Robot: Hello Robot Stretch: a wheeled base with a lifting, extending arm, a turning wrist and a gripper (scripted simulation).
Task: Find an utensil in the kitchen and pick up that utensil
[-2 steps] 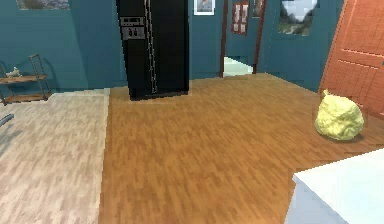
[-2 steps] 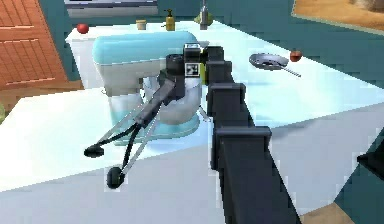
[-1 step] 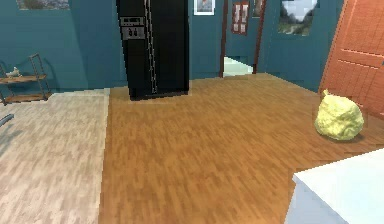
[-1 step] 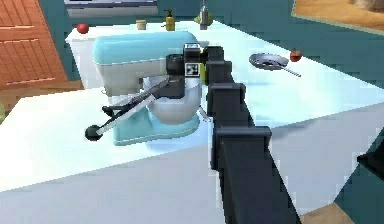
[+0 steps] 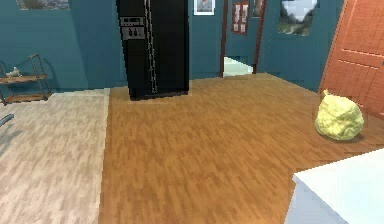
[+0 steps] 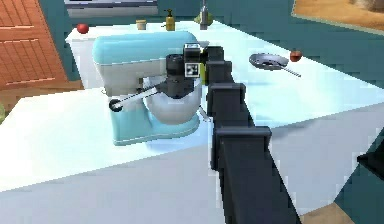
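In the arm side view my arm, a dark square bar, rises from the bottom edge over a white counter (image 6: pixel 60 150). The gripper (image 6: pixel 118 103) reaches left in front of a light-blue stand mixer (image 6: pixel 130 70) with a silver bowl (image 6: pixel 172 112). The mixer stands right behind the fingers (image 6: pixel 135 98), so I cannot tell whether the gripper holds anything. A dark round pan (image 6: pixel 266 62) with a thin handle lies farther out on the counter, right of the arm.
Small red fruits (image 6: pixel 296 54) (image 6: pixel 83 29) and bottles (image 6: pixel 169 18) stand along the counter's far side. Ahead there is wood floor (image 5: pixel 200 140), a black fridge (image 5: pixel 152 45), a doorway (image 5: pixel 240 40), an orange door (image 5: pixel 355 60), a yellow bag (image 5: pixel 339 116), a side shelf (image 5: pixel 25 85) and a white counter corner (image 5: pixel 340 190).
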